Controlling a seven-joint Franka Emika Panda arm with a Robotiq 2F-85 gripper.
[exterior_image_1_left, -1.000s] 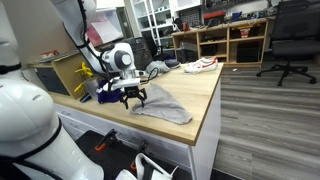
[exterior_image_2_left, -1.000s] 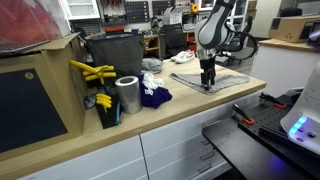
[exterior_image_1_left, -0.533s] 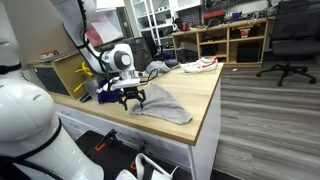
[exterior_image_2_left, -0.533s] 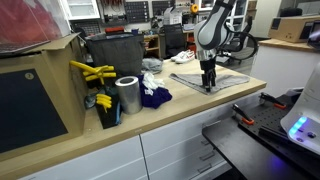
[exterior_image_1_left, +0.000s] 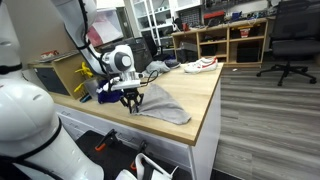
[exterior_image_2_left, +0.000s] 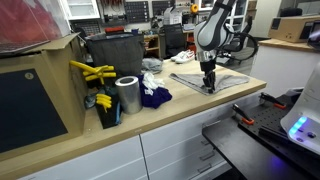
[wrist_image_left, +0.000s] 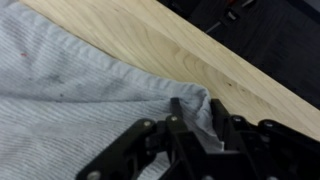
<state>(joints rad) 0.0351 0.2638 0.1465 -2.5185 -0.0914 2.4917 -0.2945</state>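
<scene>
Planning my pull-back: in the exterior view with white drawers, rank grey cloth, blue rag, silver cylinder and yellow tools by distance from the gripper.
1. grey cloth, right under the gripper, a fold pinched.
2. blue rag, mid-counter.
3. silver cylinder, just beyond the rag.
4. yellow tools, at the counter's far end, farthest.

Wrist view: grey cloth (wrist_image_left: 70, 90) runs off left + bottom edges; gripper (wrist_image_left: 195, 112) body cut by bottom edge. Cloth fold betw. its fingers is blurred, can't tell if pads really pinch it. Dark clutter (wrist_image_left: 250, 25) beyond cloth, past counter (wrist_image_left: 170, 45) edge: too blurred to ID. In both exterior views fingertips on cloth small but visible. In an exterior view white casing (exterior_image_1_left: 25, 125) hides near part of counter.
</scene>
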